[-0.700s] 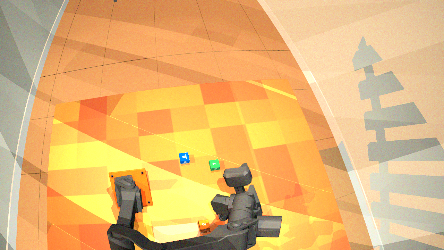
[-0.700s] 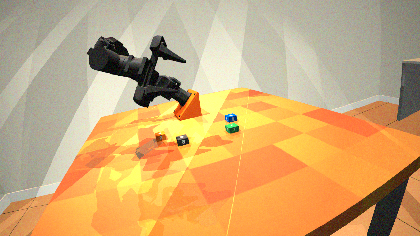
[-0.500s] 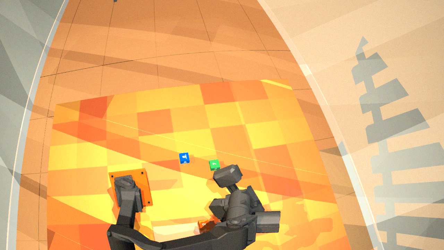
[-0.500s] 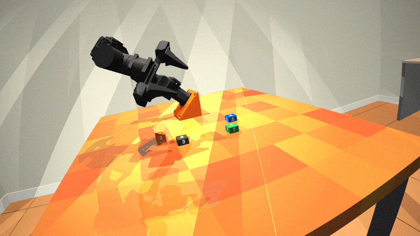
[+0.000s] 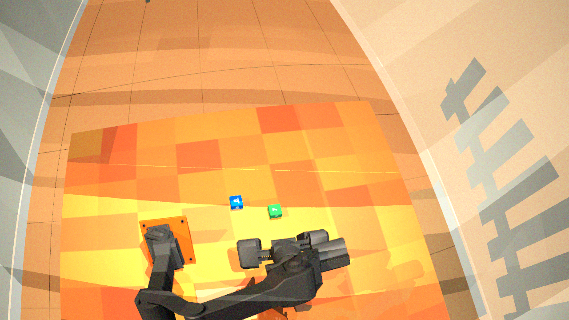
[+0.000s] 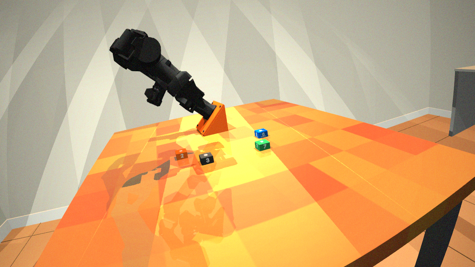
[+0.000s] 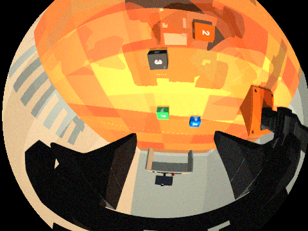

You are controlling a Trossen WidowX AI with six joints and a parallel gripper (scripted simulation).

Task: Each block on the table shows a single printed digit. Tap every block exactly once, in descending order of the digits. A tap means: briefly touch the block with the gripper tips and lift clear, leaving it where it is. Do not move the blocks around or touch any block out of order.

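Arm [image 6: 172, 81] raised; pincer [image 7: 176, 150] (agape) empty

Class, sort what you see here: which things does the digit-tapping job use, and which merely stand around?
Used by the job:
- green cube block marked 7
- blue cube block marked 6
- black cube block marked 3
- orange cube block marked 2
- the arm's black tool, open and holding nothing

Standing around:
- orange wedge-shaped arm base
- grey cabinet
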